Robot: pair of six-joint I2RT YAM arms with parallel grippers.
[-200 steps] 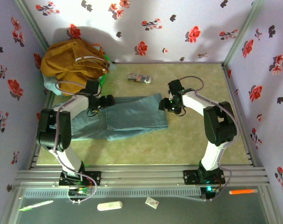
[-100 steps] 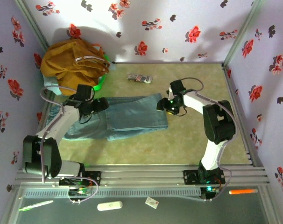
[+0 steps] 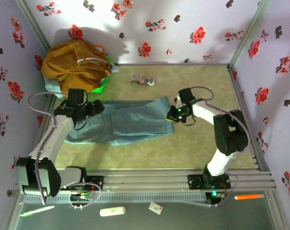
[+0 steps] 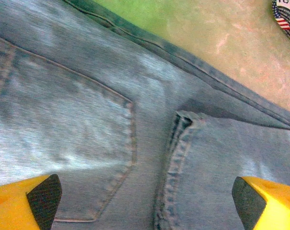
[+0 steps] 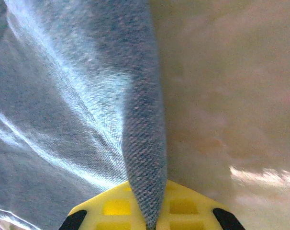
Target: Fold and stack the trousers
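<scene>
The trousers (image 3: pixel 130 120) lie flat on the table (image 3: pixel 197 143), stretched from left to right, a little to the left of the middle and between my two arms. My left gripper (image 3: pixel 94 109) hangs over their left end with its jaws spread wide and nothing between them. From my left wrist I see my two yellow fingers (image 4: pixel 20 203) far apart at the bottom corners, and between them only denim: a patch pocket (image 4: pixel 63 129) on the left, and just beside it the stitched edge of another layer of cloth that lies on top. My fingertips do not touch the cloth but stay well above it. My right gripper (image 3: pixel 172 114) is at the right end of the trousers and it is clenched on the cloth. From my right wrist, a narrow fold of denim (image 5: pixel 145 158) runs straight down into my closed jaws, with more denim on the left of it and the bare table on the right. Behind the trousers, near the far wall, a small printed packet (image 3: pixel 143 80) lies apart from them. In the far left corner there is a mustard-yellow garment (image 3: pixel 75 60), piled up, with something bright green (image 3: pixel 103 86) showing at its near edge.
</scene>
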